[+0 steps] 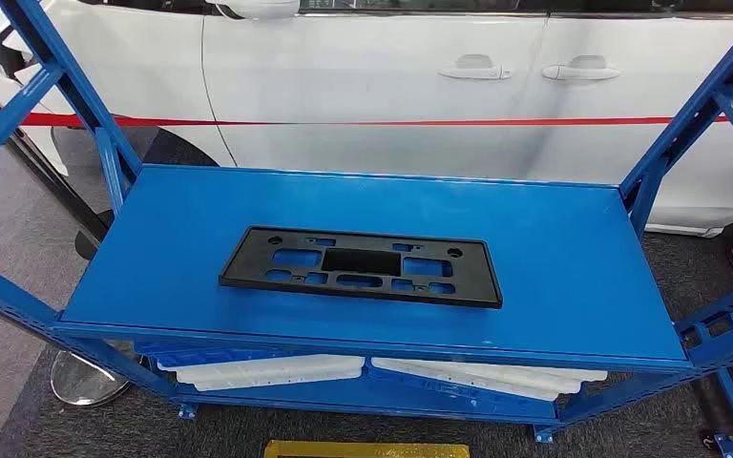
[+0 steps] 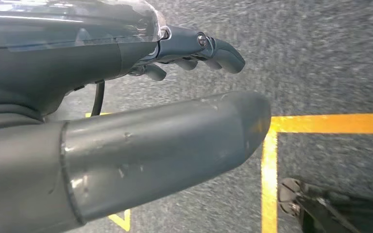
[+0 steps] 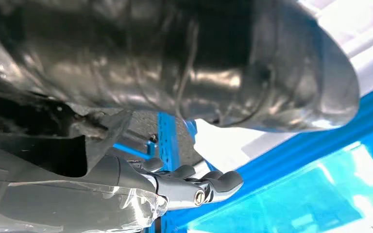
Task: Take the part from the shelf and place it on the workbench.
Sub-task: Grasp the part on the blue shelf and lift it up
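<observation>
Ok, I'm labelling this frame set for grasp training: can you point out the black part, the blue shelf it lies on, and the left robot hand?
black part (image 1: 361, 266): head view, its solid middle panel.
blue shelf (image 1: 573, 253): head view, bare top surface right of the part.
left robot hand (image 2: 175, 141): left wrist view, its thick grey thumb.

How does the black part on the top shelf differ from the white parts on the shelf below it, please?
The black part lies flat in full view on the top shelf; the white parts sit below, mostly hidden. The black part shows cutouts; the white parts look solid. All are long and flat.
</observation>
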`<move>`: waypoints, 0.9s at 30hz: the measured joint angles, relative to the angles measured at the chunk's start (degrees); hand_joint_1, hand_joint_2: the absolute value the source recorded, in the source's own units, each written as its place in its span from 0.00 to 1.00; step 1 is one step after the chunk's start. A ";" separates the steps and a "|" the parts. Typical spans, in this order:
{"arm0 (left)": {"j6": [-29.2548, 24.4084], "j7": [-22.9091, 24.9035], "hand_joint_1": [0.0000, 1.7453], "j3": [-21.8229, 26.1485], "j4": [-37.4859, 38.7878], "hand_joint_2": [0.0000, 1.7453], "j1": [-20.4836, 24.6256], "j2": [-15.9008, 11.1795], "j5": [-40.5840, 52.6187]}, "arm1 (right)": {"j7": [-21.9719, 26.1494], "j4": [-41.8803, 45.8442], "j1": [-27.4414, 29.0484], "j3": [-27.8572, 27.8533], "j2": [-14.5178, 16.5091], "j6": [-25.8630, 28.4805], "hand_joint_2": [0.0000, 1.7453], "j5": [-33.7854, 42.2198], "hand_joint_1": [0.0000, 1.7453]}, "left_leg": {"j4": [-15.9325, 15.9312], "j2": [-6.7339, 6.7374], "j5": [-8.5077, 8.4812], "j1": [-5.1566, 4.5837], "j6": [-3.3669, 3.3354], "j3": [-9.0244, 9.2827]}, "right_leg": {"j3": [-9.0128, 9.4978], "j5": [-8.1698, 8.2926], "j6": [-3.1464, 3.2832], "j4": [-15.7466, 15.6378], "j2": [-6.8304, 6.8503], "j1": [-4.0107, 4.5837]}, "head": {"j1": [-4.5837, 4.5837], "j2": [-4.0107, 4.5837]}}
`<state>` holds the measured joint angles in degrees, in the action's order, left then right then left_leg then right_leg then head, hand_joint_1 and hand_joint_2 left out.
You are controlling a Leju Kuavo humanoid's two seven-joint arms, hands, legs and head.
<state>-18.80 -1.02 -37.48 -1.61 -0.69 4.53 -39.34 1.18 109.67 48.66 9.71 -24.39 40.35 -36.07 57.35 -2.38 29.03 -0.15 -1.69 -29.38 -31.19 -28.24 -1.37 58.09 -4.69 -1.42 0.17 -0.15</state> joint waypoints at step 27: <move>0.87 -0.25 0.00 -1.29 0.12 0.00 -0.09 1.70 -0.40 | 9.13 -1.89 -15.73 8.51 1.64 -0.11 0.00 2.04 0.00 | 0.00 0.00 -0.03 0.03 0.05 0.05 | 0.06 0.01 0.01 0.04 0.02 0.03 | 0.00 0.00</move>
<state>-17.93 -1.27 -38.77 -1.49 -0.77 6.23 -39.74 10.31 107.78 32.92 18.23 -22.75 40.24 -34.03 57.35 -2.38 29.00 -0.13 -1.64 -29.33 -31.12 -28.23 -1.35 58.13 -4.67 -1.39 0.17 -0.15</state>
